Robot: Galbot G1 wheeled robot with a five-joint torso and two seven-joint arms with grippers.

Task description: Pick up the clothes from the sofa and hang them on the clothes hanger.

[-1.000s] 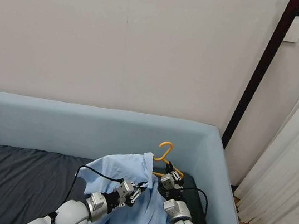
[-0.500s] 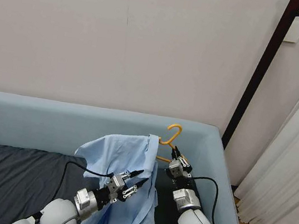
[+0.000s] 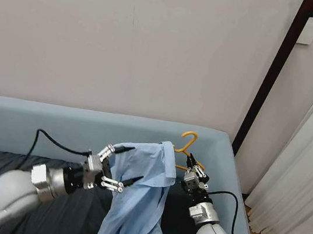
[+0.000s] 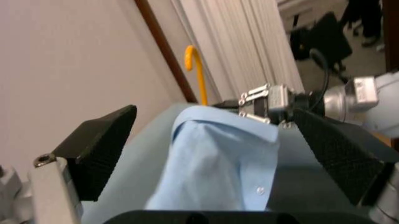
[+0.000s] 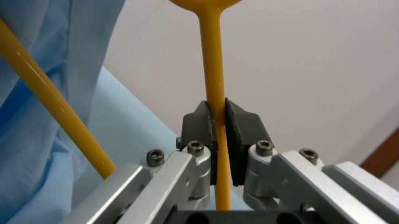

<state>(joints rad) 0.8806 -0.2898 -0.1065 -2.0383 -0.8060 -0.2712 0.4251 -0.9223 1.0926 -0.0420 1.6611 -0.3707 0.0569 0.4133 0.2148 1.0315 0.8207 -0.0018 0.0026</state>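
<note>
Over sofa: right gripper clamps orange hanger carrying blue shirt. Beside the shirt, left gripper splayed wide.

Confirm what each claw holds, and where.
Right claw is shut on the hanger, pinching its stem below the hook. Left claw is open at the blue shirt, holding nothing.

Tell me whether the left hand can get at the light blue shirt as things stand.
Probably yes. The left hand is open at the shoulder of the light blue fabric shirt, with nothing between them. The right hand, shut on the orange hooked hanger, holds it up from the other side.
</note>
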